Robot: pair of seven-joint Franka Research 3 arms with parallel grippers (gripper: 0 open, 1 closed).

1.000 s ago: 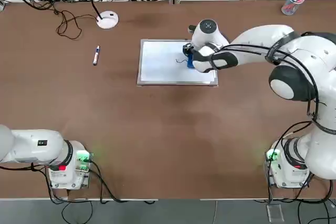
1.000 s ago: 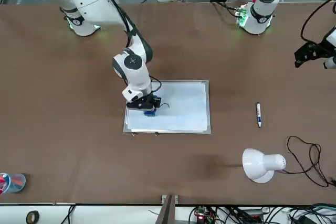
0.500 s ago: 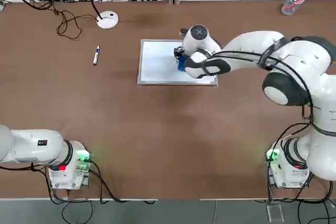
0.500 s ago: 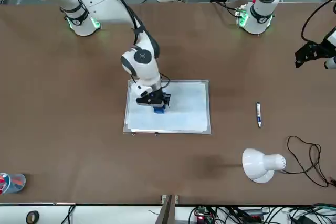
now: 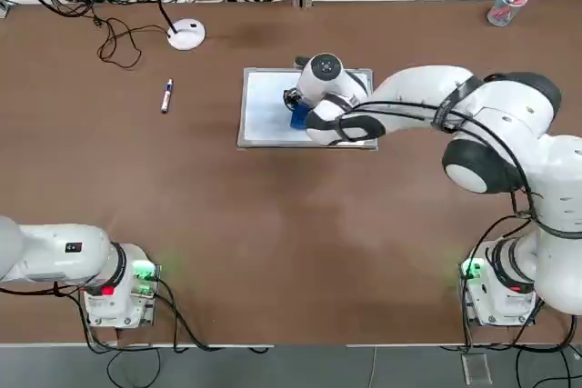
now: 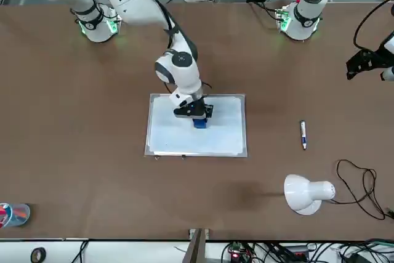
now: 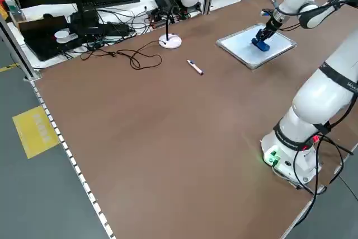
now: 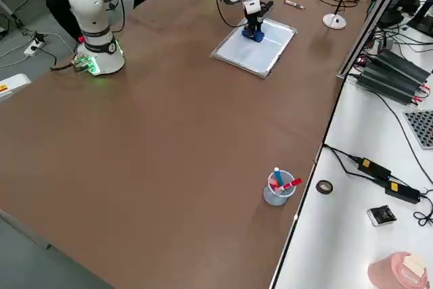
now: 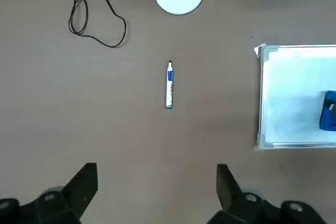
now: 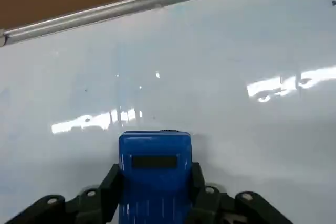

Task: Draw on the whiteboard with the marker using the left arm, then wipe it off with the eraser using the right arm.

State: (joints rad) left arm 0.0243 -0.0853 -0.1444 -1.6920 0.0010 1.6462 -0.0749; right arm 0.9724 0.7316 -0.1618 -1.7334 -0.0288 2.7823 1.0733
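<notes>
The right arm (image 5: 427, 97) is stretched low across the whiteboard (image 5: 264, 106), fingers (image 10: 113, 182) clamped on the eraser (image 6: 200, 122); the left gripper (image 9: 156, 192) is held high, fingers apart.

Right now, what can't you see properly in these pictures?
- Top view: the right gripper and its white arm hide part of the white silver-framed whiteboard, so leftover marks there can't be checked.
- Right wrist view: the small blue block eraser runs off the picture's edge.
- Left wrist view: the whiteboard's far side is cut off.
- Top view: the slim white marker is too small to read.
</notes>
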